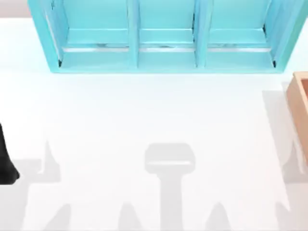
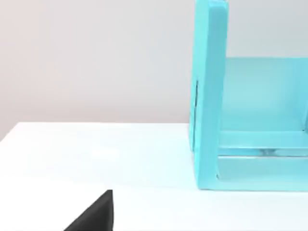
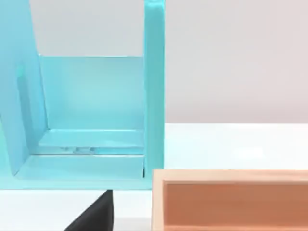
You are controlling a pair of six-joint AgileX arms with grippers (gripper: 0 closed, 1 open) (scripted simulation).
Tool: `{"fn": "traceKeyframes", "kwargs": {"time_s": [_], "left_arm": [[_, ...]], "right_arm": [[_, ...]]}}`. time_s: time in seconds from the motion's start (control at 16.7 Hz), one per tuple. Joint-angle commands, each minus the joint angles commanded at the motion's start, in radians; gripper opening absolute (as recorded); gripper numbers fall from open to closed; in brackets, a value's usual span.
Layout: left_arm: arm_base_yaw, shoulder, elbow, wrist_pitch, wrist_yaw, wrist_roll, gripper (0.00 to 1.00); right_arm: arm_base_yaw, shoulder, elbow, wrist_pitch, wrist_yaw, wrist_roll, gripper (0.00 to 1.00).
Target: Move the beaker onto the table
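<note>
A: Where is the beaker sitting?
B: I'm not finding it; the shelf (image 1: 163,38) and box (image 1: 301,98) are standing on the table (image 1: 144,115).
A: And the grippers?
B: Can't tell their opening. I'd be searching each compartment slowly before reaching in.

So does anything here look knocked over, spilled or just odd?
Nothing stands out. The turquoise shelf unit stands square at the back of the white table, and the tan wooden box sits upright at the right edge. No spill or damage shows.
</note>
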Motion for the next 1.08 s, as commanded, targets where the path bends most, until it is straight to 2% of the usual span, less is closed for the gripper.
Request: {"fn": "traceKeyframes", "kwargs": {"time_s": [0.24,0.42,1.08], "left_arm": [[0.000,0.000,0.000,0.000,0.000,0.000,1.00],[0.000,0.000,0.000,0.000,0.000,0.000,1.00],[0.000,0.000,0.000,0.000,0.000,0.000,1.00]], "right_arm": [[-0.015,0.034,0.034,-0.034,0.000,-0.016,1.00],[-0.067,0.162,0.157,-0.161,-0.001,-0.068,1.00],[-0.377,1.112,0.913,-0.987,-0.001,-0.373,1.00]]}}
